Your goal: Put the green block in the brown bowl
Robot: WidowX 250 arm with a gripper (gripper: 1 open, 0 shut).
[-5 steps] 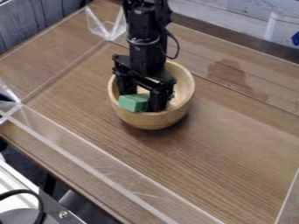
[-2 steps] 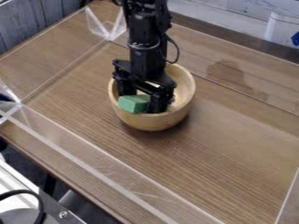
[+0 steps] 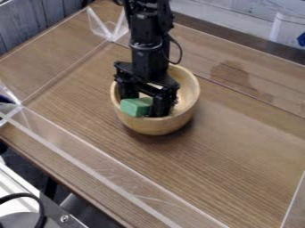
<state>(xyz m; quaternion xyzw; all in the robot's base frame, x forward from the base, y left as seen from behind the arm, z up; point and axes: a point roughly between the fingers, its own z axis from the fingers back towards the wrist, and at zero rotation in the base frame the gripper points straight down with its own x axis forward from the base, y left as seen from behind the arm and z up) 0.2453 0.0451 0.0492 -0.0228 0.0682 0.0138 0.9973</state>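
The green block lies inside the brown bowl, at its left side; only its near end shows, so which way its long axis runs cannot be told. The rest sits behind the gripper, whose black fingers hang spread apart, straddling the block without pinching it. The arm reaches straight down into the bowl over the wooden table.

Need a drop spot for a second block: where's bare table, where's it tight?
Bare wood-grain table lies right of and in front of the round light-brown wooden bowl, out to the clear edge rail. Left of the bowl is also free. Crowded: the bowl itself, holding the small green block and the open black fingers.
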